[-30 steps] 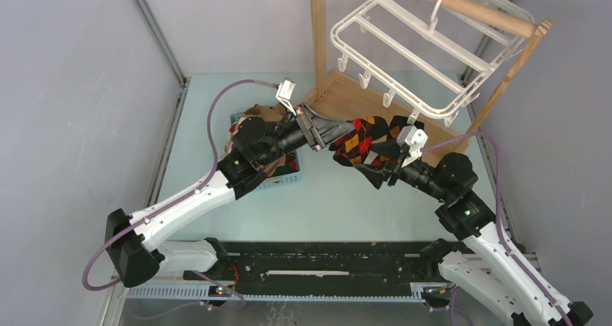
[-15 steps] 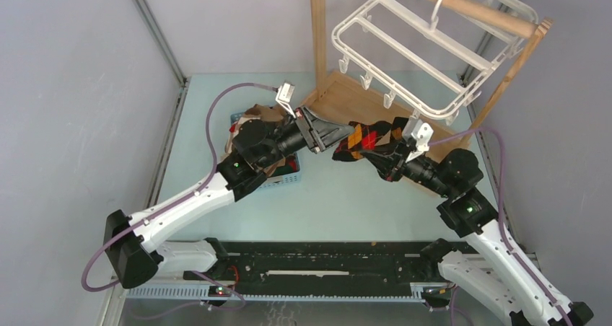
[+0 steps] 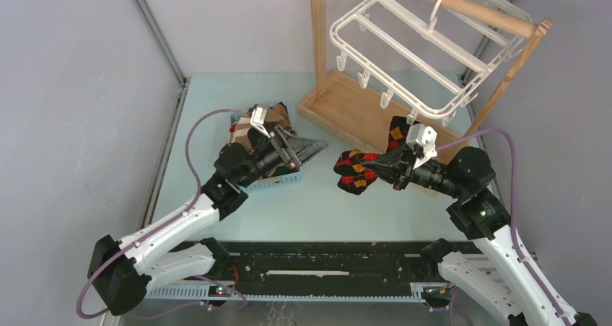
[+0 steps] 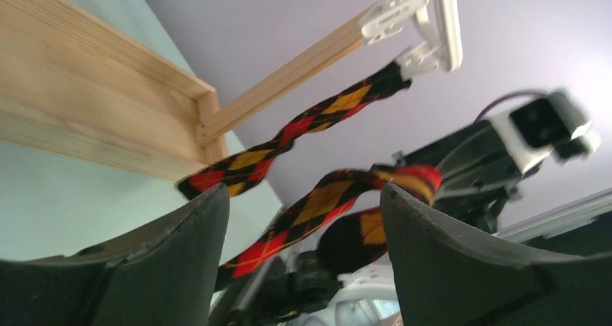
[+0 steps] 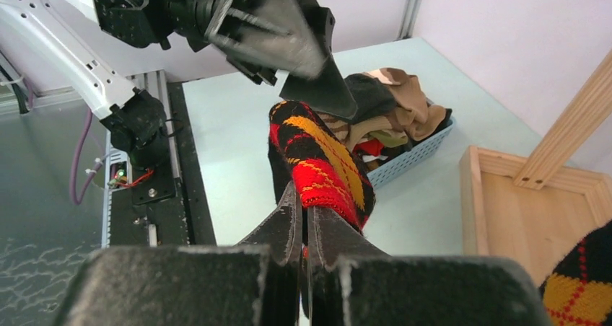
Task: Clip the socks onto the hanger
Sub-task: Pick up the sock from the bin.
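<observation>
One black argyle sock (image 3: 396,131) hangs from an end clip of the white hanger (image 3: 426,109); the left wrist view shows that sock (image 4: 303,124) stretching down from the clip (image 4: 417,52). My right gripper (image 3: 377,169) is shut on a second argyle sock (image 3: 353,173), which droops from its tips below the hanger. In the right wrist view the right gripper (image 5: 303,205) pinches the red and yellow fabric (image 5: 321,164). My left gripper (image 3: 314,151) is open and empty over the basket, and the held sock (image 4: 328,196) shows beyond its fingers (image 4: 180,261).
A small blue basket (image 3: 278,182) with brown and dark socks (image 3: 263,117) sits under the left arm. The tan wooden stand's base tray (image 3: 353,102) lies behind both grippers, its posts and round rail (image 3: 469,9) carrying the hanger. Grey walls close both sides.
My left gripper opened, let go of the argyle sock and pulled back left over the basket. My right gripper shut on that sock and now holds it alone, a little higher.
</observation>
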